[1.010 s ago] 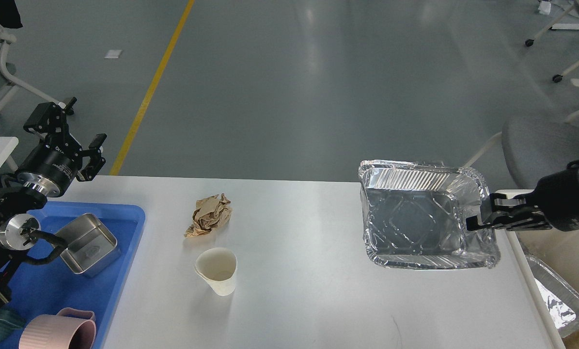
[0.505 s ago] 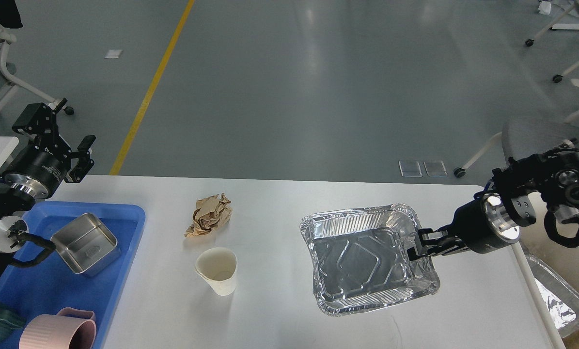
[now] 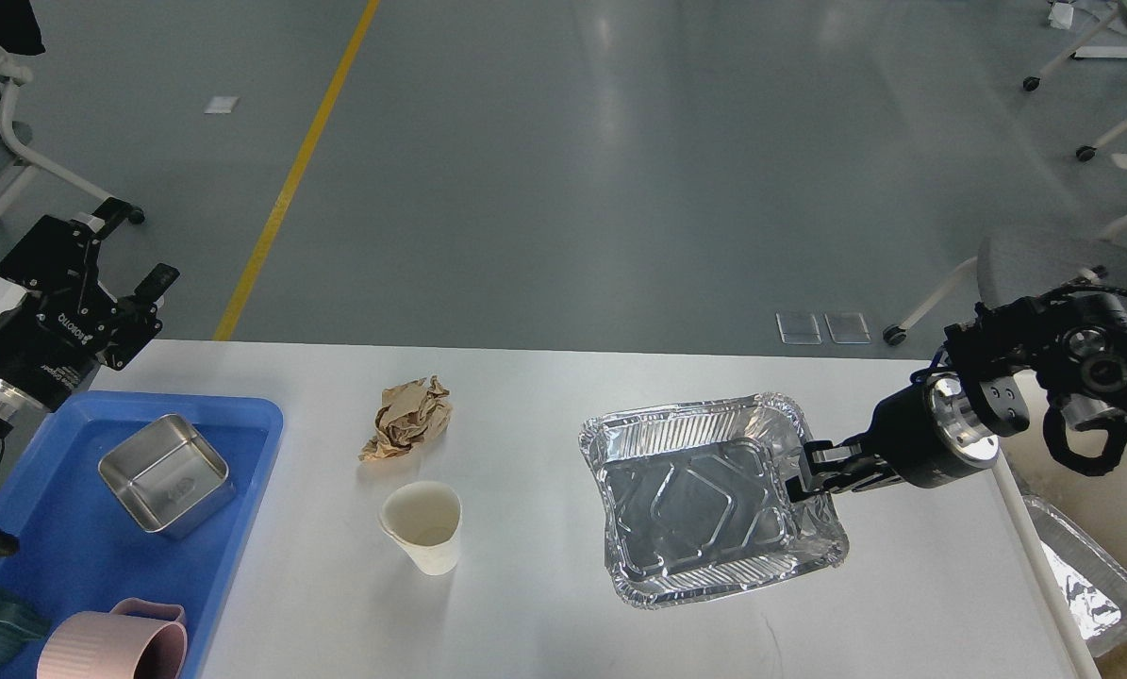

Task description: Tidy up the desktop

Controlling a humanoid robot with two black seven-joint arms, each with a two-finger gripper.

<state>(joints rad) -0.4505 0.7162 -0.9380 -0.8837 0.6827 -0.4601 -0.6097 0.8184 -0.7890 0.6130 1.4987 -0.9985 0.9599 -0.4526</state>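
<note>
Right gripper (image 3: 802,474) pinches rim of foil tray (image 3: 709,497), which hangs above the white desktop (image 3: 544,604). Nearer L: paper cup (image 3: 423,526), w/ crumpled brown paper (image 3: 406,418) behind it. Far L: left gripper (image 3: 101,273), fingers spread, above blue tray (image 3: 63,556).

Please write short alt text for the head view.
The right gripper grips a foil tray by its rim above the white desktop. A paper cup and crumpled brown paper sit beside a blue tray.
</note>
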